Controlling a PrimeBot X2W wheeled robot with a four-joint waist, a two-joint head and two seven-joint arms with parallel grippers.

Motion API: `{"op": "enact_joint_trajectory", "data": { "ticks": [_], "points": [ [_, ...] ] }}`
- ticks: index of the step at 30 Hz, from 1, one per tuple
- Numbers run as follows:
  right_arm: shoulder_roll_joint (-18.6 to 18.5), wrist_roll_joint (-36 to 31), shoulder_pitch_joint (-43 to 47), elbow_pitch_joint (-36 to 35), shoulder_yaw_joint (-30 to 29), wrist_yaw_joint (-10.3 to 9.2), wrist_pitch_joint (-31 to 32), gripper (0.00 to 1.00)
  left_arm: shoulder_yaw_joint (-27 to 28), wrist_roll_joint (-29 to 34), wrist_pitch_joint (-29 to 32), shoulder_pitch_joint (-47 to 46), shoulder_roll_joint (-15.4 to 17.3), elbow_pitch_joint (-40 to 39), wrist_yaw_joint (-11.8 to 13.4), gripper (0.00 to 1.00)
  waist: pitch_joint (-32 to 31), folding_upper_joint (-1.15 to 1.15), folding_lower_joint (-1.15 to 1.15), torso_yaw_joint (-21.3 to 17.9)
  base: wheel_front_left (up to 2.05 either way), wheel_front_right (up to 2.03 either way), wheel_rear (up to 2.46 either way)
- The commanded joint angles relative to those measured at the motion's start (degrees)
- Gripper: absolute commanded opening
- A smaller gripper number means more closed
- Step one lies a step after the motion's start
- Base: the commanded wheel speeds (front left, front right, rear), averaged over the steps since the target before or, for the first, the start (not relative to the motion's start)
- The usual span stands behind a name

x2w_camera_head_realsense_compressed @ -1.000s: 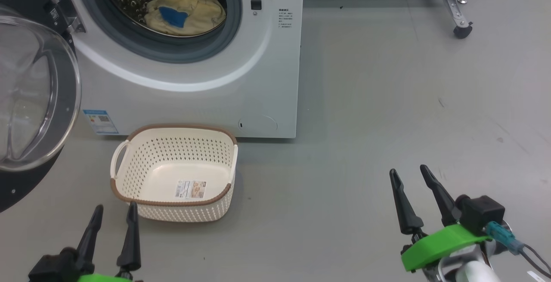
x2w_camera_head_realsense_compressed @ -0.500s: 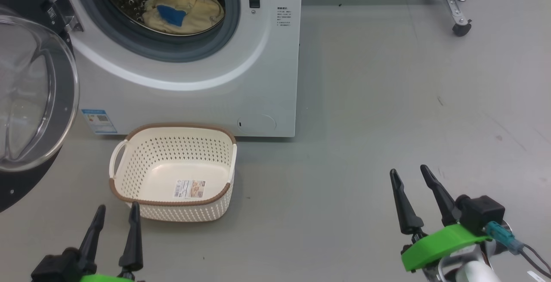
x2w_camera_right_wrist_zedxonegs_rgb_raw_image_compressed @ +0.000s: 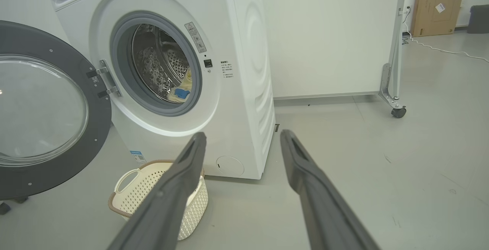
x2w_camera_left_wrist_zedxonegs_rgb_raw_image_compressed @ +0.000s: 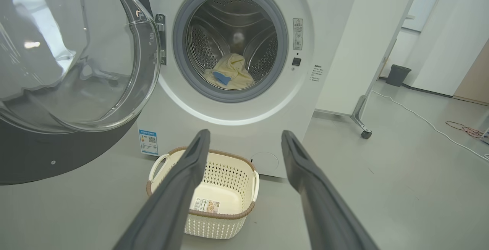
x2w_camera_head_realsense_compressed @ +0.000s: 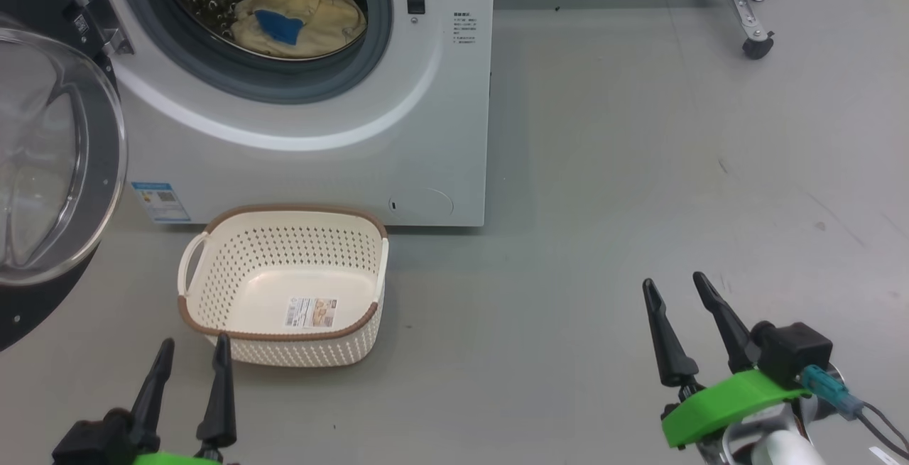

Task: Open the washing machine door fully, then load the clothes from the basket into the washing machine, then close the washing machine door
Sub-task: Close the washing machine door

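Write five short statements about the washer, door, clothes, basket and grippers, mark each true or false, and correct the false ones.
1. The clothes lie inside the washer. True.
2. The door is shut. False: it stands swung open at the washer's left.
3. The basket holds clothes. False: no clothes are in it.
4. The left gripper and the right gripper are both open and hold nothing. True.
5. The basket sits on top of the washer. False: it stands on the floor in front of it.
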Motion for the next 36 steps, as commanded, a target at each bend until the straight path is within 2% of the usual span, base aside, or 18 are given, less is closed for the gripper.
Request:
{"op": "enact_joint_trajectory", "data": {
  "ticks": [1,9,25,33,36],
  "points": [
    [-0.1,0.2,-2.2,-1.6,1.0,0.02,-0.4,1.0,2.2,0.7,-0.6,-2.4,0.4,-1.5,-0.3,1.0,0.0,0.0,0.0,0.2,0.0,0.0,0.0],
    [-0.1,0.5,-1.8,-1.7,1.5,0.02,-0.4,1.0,1.2,1.0,-0.6,-3.3,0.5,-0.3,-0.3,1.0,-0.1,0.0,0.0,3.9,0.0,0.0,0.0],
    [-0.1,1.9,-1.8,-1.5,4.4,0.02,-0.4,1.0,0.4,1.0,-0.4,-2.5,2.2,0.6,0.1,1.0,-0.1,0.0,0.0,20.0,0.0,0.0,0.0],
    [-0.1,3.7,-1.7,-1.3,5.8,0.02,-0.4,1.0,0.2,1.2,0.5,-2.6,3.1,-0.3,0.9,1.0,-1.0,0.0,0.0,26.9,0.0,0.0,0.0],
    [-0.1,4.0,-2.6,-1.1,7.4,0.02,-0.4,1.0,0.8,0.9,0.5,-2.0,3.3,-1.0,1.5,1.0,-0.4,0.0,0.0,28.0,0.0,0.0,0.0]
  ]
}}
